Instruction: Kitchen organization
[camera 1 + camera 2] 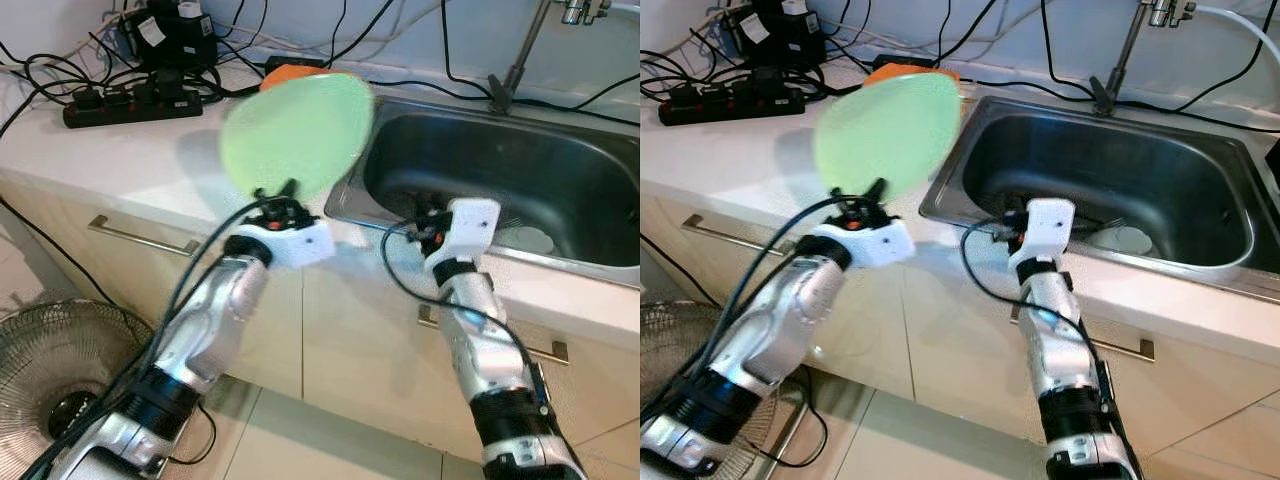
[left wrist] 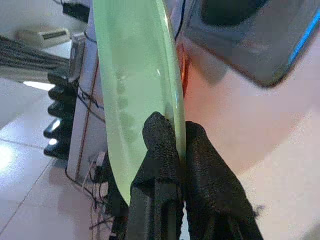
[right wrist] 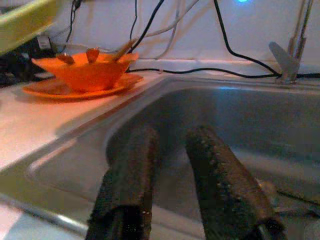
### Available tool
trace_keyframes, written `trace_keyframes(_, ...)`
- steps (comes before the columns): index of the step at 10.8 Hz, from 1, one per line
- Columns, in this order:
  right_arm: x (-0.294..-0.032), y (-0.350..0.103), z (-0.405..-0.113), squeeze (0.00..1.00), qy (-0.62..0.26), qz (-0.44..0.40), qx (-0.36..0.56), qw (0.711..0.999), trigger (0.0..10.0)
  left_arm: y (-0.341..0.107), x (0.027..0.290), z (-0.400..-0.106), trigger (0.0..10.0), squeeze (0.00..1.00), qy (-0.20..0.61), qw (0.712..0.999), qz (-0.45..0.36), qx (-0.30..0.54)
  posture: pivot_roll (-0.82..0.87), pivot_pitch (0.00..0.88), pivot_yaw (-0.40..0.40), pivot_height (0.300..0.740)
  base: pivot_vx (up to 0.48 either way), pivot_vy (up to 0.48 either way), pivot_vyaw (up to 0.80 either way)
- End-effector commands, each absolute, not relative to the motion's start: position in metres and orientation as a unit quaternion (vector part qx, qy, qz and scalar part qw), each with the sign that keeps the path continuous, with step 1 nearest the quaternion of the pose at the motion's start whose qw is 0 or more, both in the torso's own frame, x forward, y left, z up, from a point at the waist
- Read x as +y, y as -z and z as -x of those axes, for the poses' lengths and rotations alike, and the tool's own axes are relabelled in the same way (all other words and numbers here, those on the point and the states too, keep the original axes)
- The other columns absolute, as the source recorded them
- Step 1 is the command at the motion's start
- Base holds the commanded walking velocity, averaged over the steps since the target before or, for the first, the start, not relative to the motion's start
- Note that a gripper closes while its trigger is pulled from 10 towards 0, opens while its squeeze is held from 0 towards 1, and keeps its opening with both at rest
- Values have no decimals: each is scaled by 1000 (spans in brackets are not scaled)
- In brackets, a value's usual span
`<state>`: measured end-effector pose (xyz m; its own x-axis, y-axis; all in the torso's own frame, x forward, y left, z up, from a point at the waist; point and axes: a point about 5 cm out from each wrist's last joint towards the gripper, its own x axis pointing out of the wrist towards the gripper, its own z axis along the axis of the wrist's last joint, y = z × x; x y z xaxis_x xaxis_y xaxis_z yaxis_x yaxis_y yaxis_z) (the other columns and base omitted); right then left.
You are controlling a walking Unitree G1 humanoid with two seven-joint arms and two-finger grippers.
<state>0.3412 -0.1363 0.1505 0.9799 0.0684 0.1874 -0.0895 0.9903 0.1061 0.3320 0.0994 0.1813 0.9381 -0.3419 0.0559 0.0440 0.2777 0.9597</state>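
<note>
The left gripper (image 2: 172, 145) is pinching a green plate (image 1: 297, 133) by its rim above the bench (image 1: 140, 165) (right gripper (image 3: 172, 165) hanging parted, empty, over the sink (image 1: 560, 170)); a slip could drop it.

You get head views looking down, sharing the sink (image 1: 500, 170) upper right; wrist views sit close along fingers.

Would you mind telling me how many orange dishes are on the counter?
2: an orange bowl sits on a flat orange plate, on the white counter left of the steel sink. Others may be hidden.
</note>
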Motion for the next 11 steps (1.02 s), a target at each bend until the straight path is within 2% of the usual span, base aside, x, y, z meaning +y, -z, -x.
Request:
trace_keyframes(1,-141,-160,-344,1000,-37,-76,-102,991,10000,-195,92,-333,10000,0,115,782,-590,-163,178,26,-1,740,0,0,0)
trace_keyframes(5,-146,-200,-350,1000,-73,-247,-112,960,10000,-190,87,-334,10000,0,135,777,-593,-164,170,38,3,740,0,0,0)
trace_keyframes(6,-144,-208,-351,878,-100,-294,-108,945,10000,-189,85,-334,10000,0,140,776,-593,-163,169,39,3,740,0,0,0)
trace_keyframes(7,-137,-215,-350,0,-132,-317,-98,934,10000,-188,82,-334,10000,0,146,776,-592,-164,168,41,4,740,0,0,0)
trace_keyframes(11,-120,-213,-345,0,-180,-355,-59,916,10000,-183,76,-332,10000,0,170,769,-594,-166,176,43,2,740,0,0,0)
